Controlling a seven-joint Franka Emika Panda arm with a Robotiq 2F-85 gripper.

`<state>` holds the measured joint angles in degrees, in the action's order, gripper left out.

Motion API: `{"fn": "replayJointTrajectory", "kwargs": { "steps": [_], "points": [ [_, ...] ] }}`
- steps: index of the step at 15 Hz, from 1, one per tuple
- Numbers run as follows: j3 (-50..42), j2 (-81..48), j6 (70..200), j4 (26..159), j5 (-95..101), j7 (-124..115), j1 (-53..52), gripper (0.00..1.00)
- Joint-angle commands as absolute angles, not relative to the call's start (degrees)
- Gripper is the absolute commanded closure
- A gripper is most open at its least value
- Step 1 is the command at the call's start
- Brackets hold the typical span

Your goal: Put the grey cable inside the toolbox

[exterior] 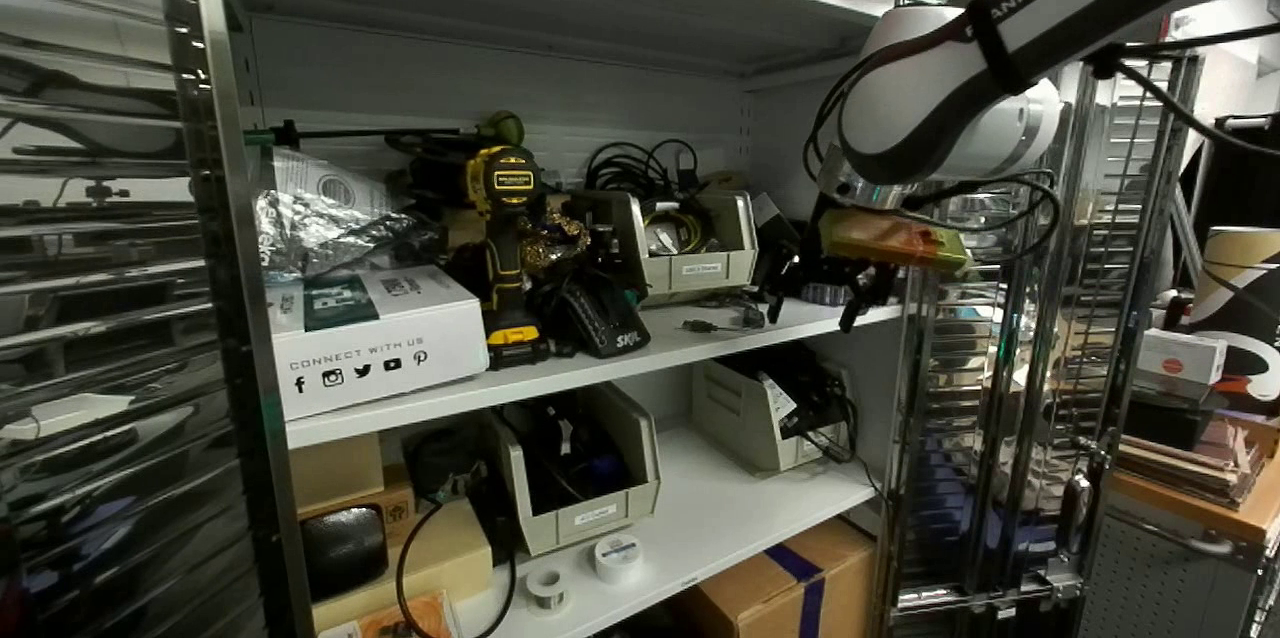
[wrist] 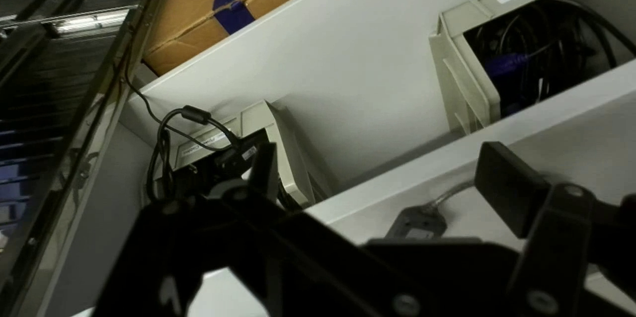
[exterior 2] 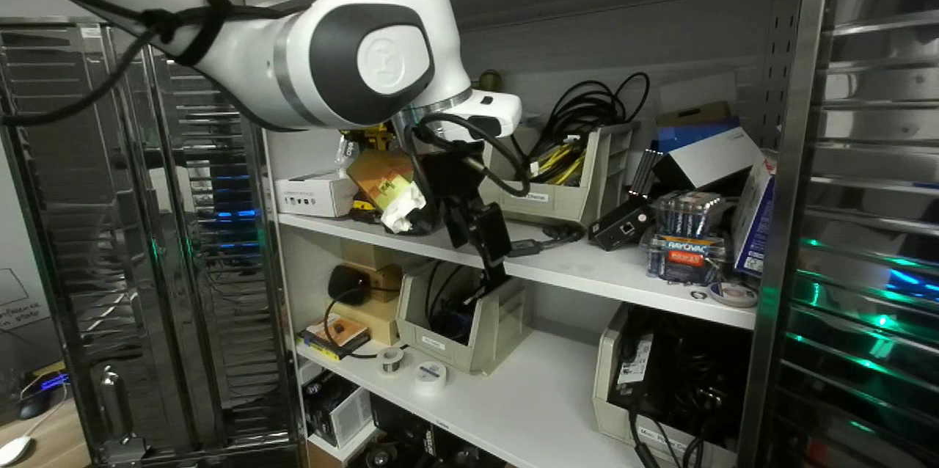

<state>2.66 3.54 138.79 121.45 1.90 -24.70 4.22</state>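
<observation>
The grey cable (exterior: 752, 317) lies on the middle shelf in front of an open-fronted beige-grey bin (exterior: 700, 276). In an exterior view the cable (exterior 2: 525, 247) and bin (exterior 2: 546, 205) show behind my gripper. In the wrist view the cable's grey connector (wrist: 420, 221) shows between the fingers, partly hidden by the gripper body. My gripper (exterior: 812, 306) is open and empty near the shelf's front edge; it also shows in an exterior view (exterior 2: 478, 242) and the wrist view (wrist: 385, 183). It appears apart from the cable. I cannot tell which container is the toolbox.
The lower shelf holds more bins (exterior 2: 469, 358) (exterior 2: 609, 380) with black cables. A drill (exterior: 505, 248) and white box (exterior: 390, 343) stand on the middle shelf. Battery packs (exterior 2: 686, 255) and a black device (exterior 2: 622, 224) stand there too. Metal doors (exterior: 230, 318) flank the shelves.
</observation>
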Motion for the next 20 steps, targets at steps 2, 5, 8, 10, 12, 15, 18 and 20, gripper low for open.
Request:
{"fn": "replayJointTrajectory", "kwargs": {
  "steps": [2,5,8,10,12,15,18,20],
  "points": [
    [1.9,-5.5,136.8,108.7,4.2,-29.5,2.3,0.0],
    [0.8,-9.5,135.0,102.8,6.8,-32.4,1.0,0.0],
    [-0.9,-13.0,131.3,97.8,8.3,-34.2,0.2,0.0],
    [-1.9,-15.0,128.2,94.8,7.6,-34.3,0.1,0.0],
    [-2.7,-16.5,126.3,92.6,7.1,-34.5,0.1,0.0],
    [-3.3,-18.4,124.9,89.8,5.8,-33.9,0.2,0.0],
    [-3.0,-19.6,124.6,87.9,4.3,-32.8,0.1,0.0],
    [-2.8,-20.2,124.4,87.1,3.3,-32.3,-0.1,0.0]
  ]
}}
